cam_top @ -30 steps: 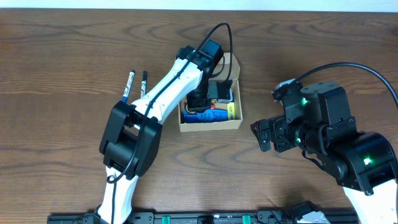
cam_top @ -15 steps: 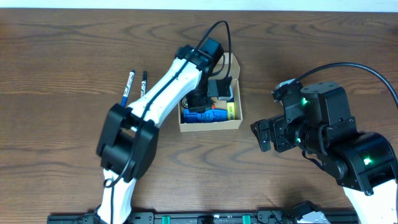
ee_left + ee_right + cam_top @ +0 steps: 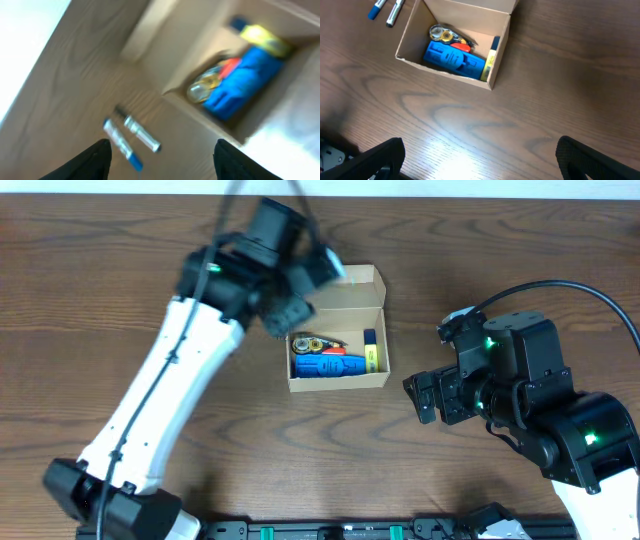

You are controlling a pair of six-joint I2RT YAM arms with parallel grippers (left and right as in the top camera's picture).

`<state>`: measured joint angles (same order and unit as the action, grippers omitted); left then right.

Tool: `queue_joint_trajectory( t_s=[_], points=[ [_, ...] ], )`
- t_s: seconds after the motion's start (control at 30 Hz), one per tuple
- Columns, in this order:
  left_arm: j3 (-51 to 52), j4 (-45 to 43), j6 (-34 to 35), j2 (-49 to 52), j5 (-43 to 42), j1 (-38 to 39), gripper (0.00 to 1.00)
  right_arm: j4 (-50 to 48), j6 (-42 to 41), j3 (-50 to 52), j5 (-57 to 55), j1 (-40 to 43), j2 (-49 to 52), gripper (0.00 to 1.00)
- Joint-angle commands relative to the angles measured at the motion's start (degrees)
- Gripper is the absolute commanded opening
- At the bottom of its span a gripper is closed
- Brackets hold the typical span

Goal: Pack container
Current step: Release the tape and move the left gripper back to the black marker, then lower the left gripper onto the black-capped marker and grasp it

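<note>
Container (image 3: 200,50) and pens (image 3: 140,136), both blurry

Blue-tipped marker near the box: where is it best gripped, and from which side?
Probably mid-barrel, from straight above, closing across its width. The blue-tipped marker lies flat on the table, with the second marker close alongside, leaving little room on that side.

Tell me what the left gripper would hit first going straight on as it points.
Probably the two markers on the table: they lie just ahead of the left gripper, between its open fingers. The box sits off to the upper right. Blur leaves depth unclear.
</note>
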<state>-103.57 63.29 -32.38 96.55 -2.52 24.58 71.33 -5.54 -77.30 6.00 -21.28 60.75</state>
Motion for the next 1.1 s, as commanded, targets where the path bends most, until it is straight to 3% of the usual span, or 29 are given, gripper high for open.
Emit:
queue_joint_trajectory(
  t_s=[0.0,0.13,0.33,0.57,0.73,1.07],
  points=[
    [-0.39,0.83,15.04,1.77,3.76,-6.32,0.65,0.11,0.48,-0.81,-0.17,0.31,0.0,0.99],
    [-0.24,1.27,22.45,4.98,0.74,-13.0,0.61,0.11,0.48,-0.81,-0.17,0.31,0.0,0.99],
    [0.46,1.31,23.43,12.96,-3.58,-18.29,0.6,0.11,0.48,-0.81,-0.17,0.31,0.0,0.99],
    [0.46,1.01,23.71,23.17,-5.25,-18.21,0.54,0.11,0.48,-0.81,-0.17,0.31,0.0,0.99],
    [0.46,0.94,24.3,28.39,-5.42,-18.18,0.62,0.11,0.48,-0.81,-0.17,0.31,0.0,0.99],
    [0.46,-2.47,24.35,33.42,-7.82,-18.12,0.61,0.11,0.48,-0.81,-0.17,0.31,0.0,0.99]
  ],
)
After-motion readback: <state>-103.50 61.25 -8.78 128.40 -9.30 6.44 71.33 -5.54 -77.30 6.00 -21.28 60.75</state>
